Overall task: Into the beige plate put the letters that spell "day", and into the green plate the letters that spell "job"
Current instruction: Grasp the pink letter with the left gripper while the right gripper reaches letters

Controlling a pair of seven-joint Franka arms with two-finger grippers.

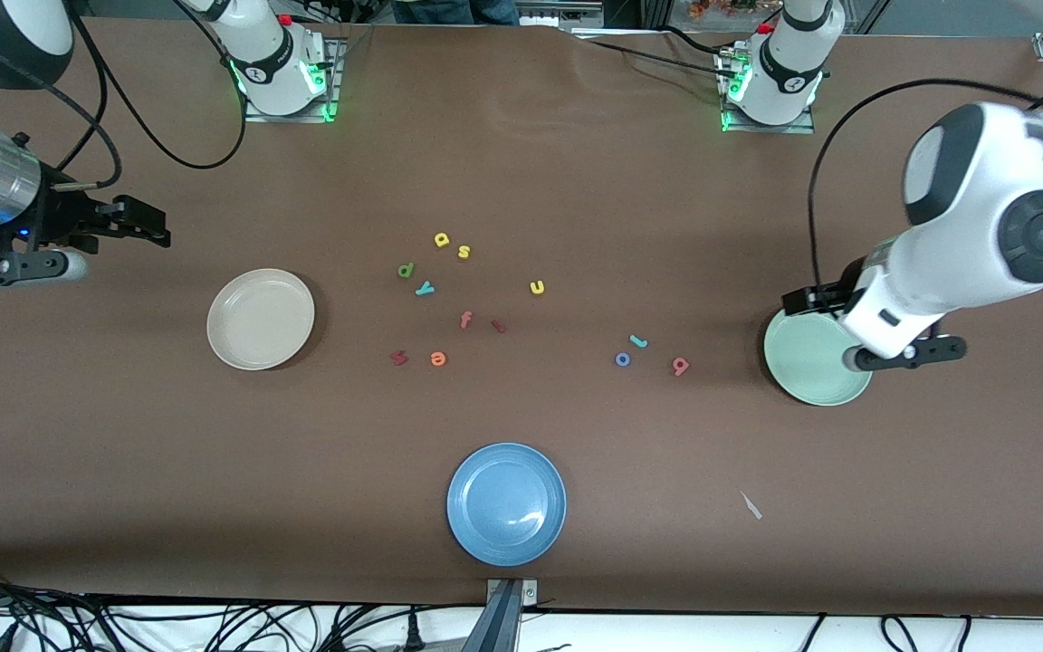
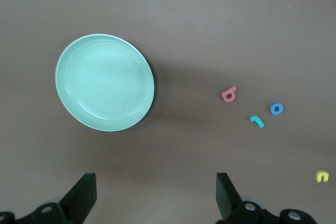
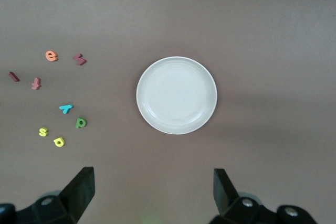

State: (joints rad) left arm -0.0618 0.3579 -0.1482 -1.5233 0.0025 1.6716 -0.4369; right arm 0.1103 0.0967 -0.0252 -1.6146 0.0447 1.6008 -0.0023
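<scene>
The beige plate (image 1: 261,319) (image 3: 177,95) lies toward the right arm's end of the table. The green plate (image 1: 809,362) (image 2: 105,82) lies toward the left arm's end. Mid-table sit a yellow a (image 1: 441,240) (image 3: 59,141), a green d (image 1: 406,270) (image 3: 81,123) and a teal y (image 1: 425,289) (image 3: 66,109). Closer to the green plate lie a teal j (image 1: 637,341) (image 2: 256,121), a blue o (image 1: 623,359) (image 2: 276,108) and a salmon b (image 1: 680,366) (image 2: 229,94). My left gripper (image 1: 875,333) (image 2: 155,179) hangs open over the green plate's edge. My right gripper (image 1: 155,226) (image 3: 152,178) hangs open over bare table beside the beige plate. Both are empty.
A blue plate (image 1: 506,503) lies near the table's front edge. Other letters lie mid-table: a yellow s (image 1: 464,252), a yellow u (image 1: 537,287), a red f (image 1: 465,320), an orange e (image 1: 437,359) and two dark red ones (image 1: 398,359).
</scene>
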